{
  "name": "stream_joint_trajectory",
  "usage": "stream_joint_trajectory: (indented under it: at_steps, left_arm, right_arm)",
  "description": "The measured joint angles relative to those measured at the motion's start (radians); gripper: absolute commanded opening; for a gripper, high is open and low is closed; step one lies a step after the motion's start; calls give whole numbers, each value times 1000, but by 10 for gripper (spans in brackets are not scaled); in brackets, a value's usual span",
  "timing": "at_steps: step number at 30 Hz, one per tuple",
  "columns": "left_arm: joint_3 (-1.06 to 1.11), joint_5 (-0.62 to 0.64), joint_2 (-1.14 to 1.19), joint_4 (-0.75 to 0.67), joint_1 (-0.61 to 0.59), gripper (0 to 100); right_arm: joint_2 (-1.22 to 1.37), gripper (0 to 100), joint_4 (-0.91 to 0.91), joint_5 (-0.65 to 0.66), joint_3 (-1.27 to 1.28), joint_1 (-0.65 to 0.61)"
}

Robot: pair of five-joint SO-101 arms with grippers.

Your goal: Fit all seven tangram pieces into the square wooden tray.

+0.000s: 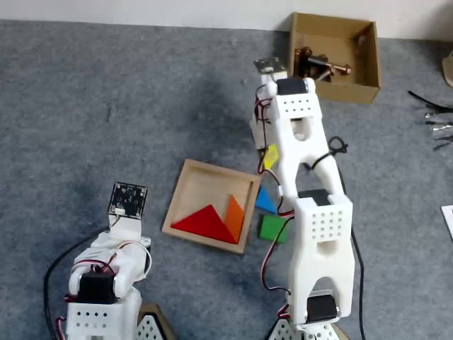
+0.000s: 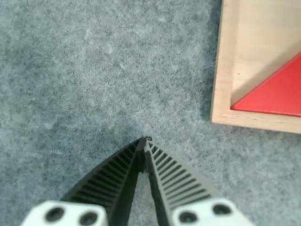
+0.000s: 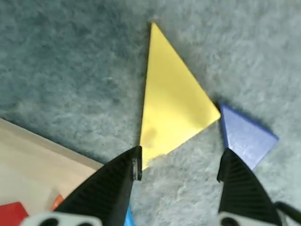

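The square wooden tray (image 1: 185, 185) lies mid-table with a red triangle (image 1: 205, 221) and an orange parallelogram (image 1: 235, 211) inside. A blue piece (image 1: 265, 202) and a green piece (image 1: 272, 228) lie on the carpet by its right side. A yellow triangle (image 1: 270, 157) peeks out beside the right arm. My right gripper (image 3: 181, 165) hangs open just above the yellow triangle (image 3: 171, 99), one finger at its corner, with a blue-violet piece (image 3: 244, 134) touching that triangle. My left gripper (image 2: 145, 140) is shut on nothing over bare carpet, near the tray's corner (image 2: 221, 70).
A cardboard box (image 1: 368, 71) holding metal objects stands at the back right. Loose cables (image 1: 432, 113) lie at the right edge. The right arm stretches over the carpet beside the tray and hides part of the floor there. Grey carpet spreads to the left.
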Motion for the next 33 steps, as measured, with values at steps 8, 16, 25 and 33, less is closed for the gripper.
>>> stream_joint_trajectory:
  at_steps: [8,16,25,33]
  left_arm:
    - [0,0,0,0,0,5]
    - [0,0,0,0,0,5]
    - [0,0,0,0,0,5]
    - [0,0,0,0,0,5]
  right_arm:
    - [0,255,-66,55,0,-9]
    - [0,255,-71,57,0,-38]
    - [0,254,-51,57,0,-60]
    - [0,253,-51,57,0,-58]
